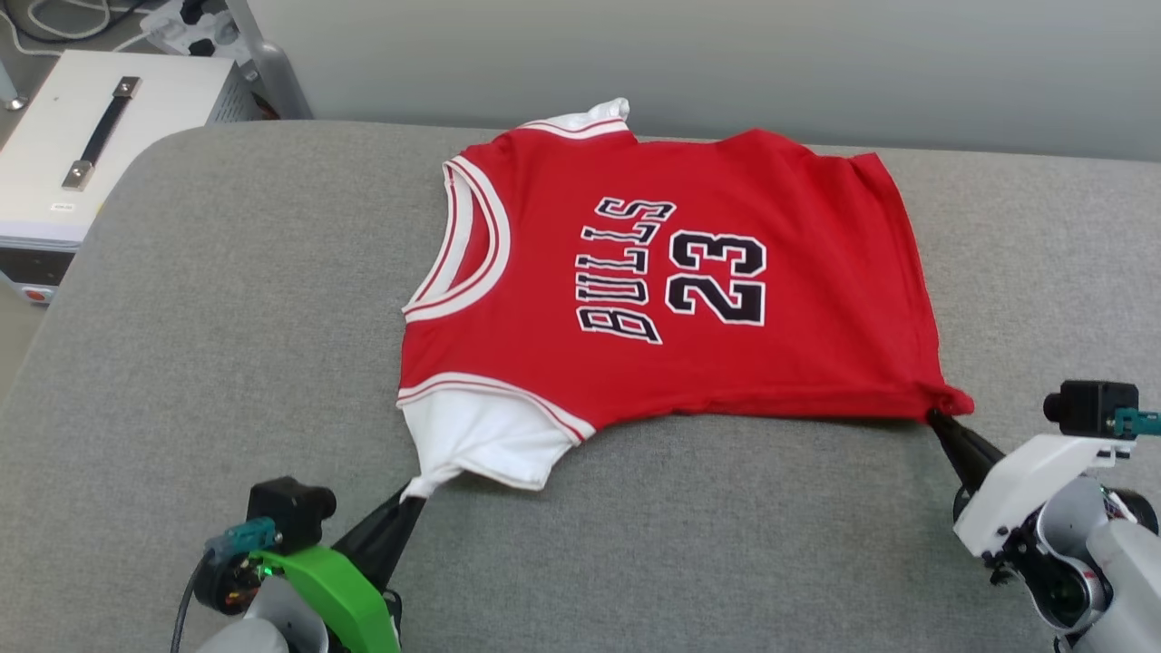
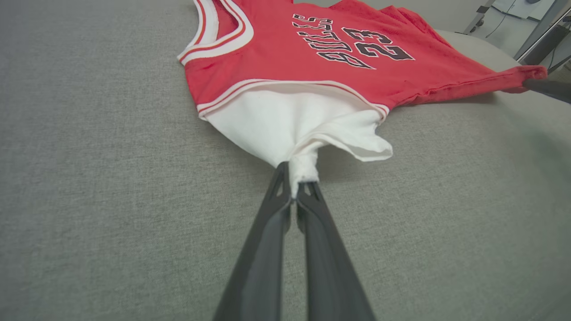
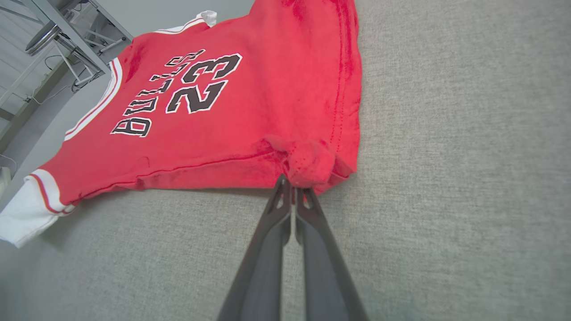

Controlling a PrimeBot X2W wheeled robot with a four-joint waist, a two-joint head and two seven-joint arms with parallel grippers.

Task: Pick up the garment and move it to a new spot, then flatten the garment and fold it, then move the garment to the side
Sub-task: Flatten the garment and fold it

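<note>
The garment [image 1: 671, 272], a red jersey T-shirt printed "BULLS 23", lies spread face up on the grey padded table [image 1: 227, 317], collar toward the left. My left gripper [image 1: 419, 492] is shut on the tip of the near white sleeve [image 2: 290, 125], which is drawn to a point toward me. My right gripper [image 1: 936, 413] is shut on the near hem corner of the garment [image 3: 308, 165], bunching the red cloth there. The near edge is stretched between both grippers. The far sleeve [image 1: 594, 116] pokes out at the table's back edge.
A white case with a black handle [image 1: 100, 127] stands off the table's far left corner. A pale wall runs behind the table. Bare grey surface extends left of the garment, in front of it and to the right [image 1: 1043, 272].
</note>
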